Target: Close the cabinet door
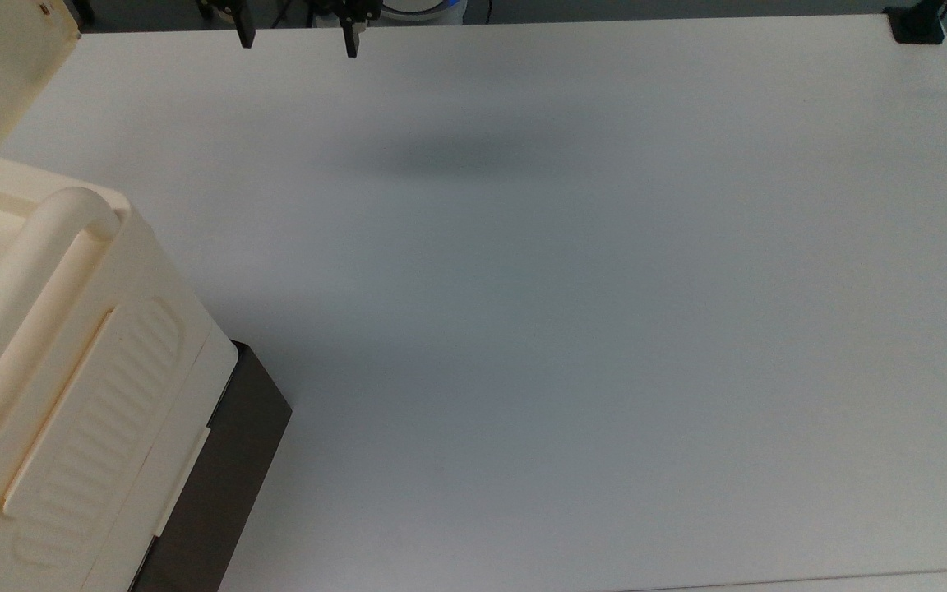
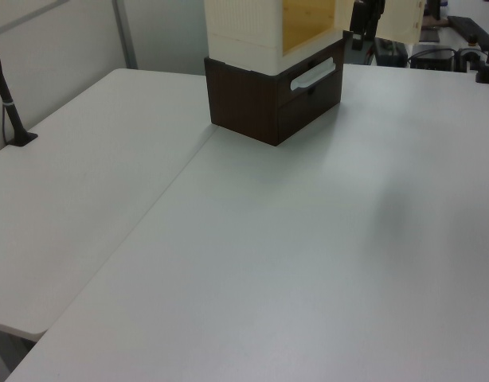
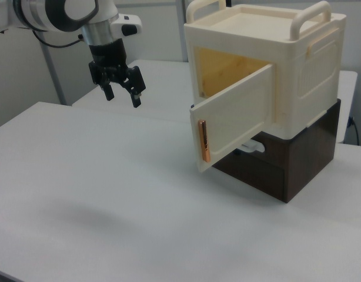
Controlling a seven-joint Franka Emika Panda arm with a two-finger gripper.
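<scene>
Spread, empty fingers (image 3: pixel 123 91) hang upper left, apart from the cabinet door (image 3: pixel 236 117); a fast push could slide the cabinet (image 3: pixel 298 76).

I count one cabinet (image 3: pixel 286 76), sitting at the right view's right. One cabinet door (image 3: pixel 236 114), hanging open. One copper handle (image 3: pixel 203 141) on the door's free edge. Two bar handles on the cabinet top: one far (image 3: pixel 207 7), one near (image 3: pixel 313 14). One dark brown base (image 3: pixel 292 161) under it, with one white drawer pull (image 2: pixel 312 73). One gripper (image 3: pixel 123 88) on one arm (image 3: pixel 63 14), two fingers spread apart. One white table (image 1: pixel 572 312). One black clamp (image 1: pixel 916 25) at the top view's far right corner.
</scene>
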